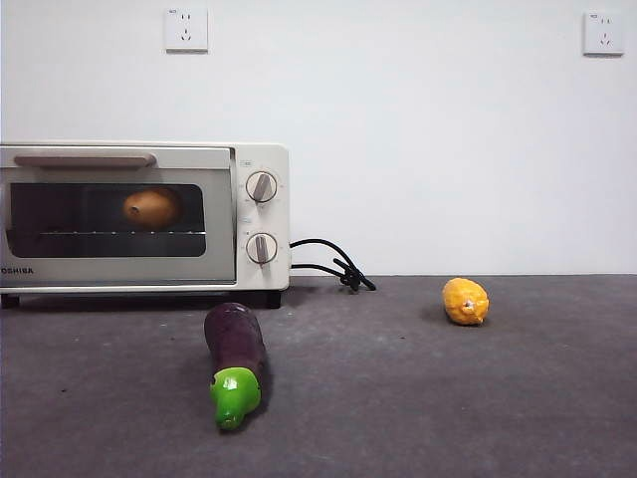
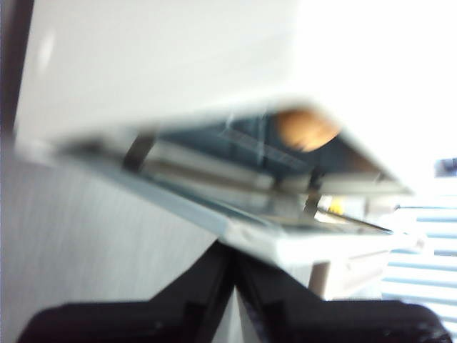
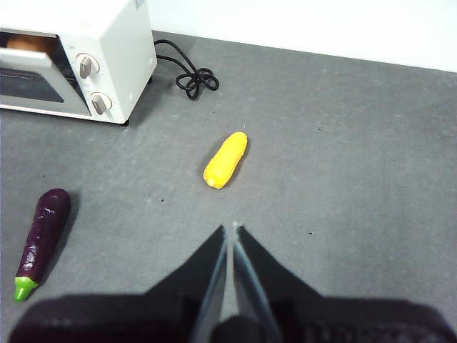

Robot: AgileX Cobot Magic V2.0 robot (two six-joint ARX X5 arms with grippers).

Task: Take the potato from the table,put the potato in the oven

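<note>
Smooth tan-brown oval potato [image 1: 151, 207] already lies inside cream-white boxy toaster oven [image 1: 261, 159], behind its dark glass door | left gripper [image 2: 234, 266] nearer, just before the door edge, jaws closed, empty | right gripper [image 3: 231, 236] well apart over dark grey table [image 3: 343, 143], jaws closed, empty.

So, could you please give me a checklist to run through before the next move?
1. Potato inside the oven: ok, it shows behind the glass.
2. Oven door fully shut: not ok, both wrist views show a gap at its top edge.
3. Left gripper empty: ok, shut on nothing, near the door edge; contact cannot tell, blurred.
4. Right gripper out of the way: ok, shut, above bare table.
5. Eggplant and yellow fruit clear of the oven: ok, both lie apart from it.
</note>
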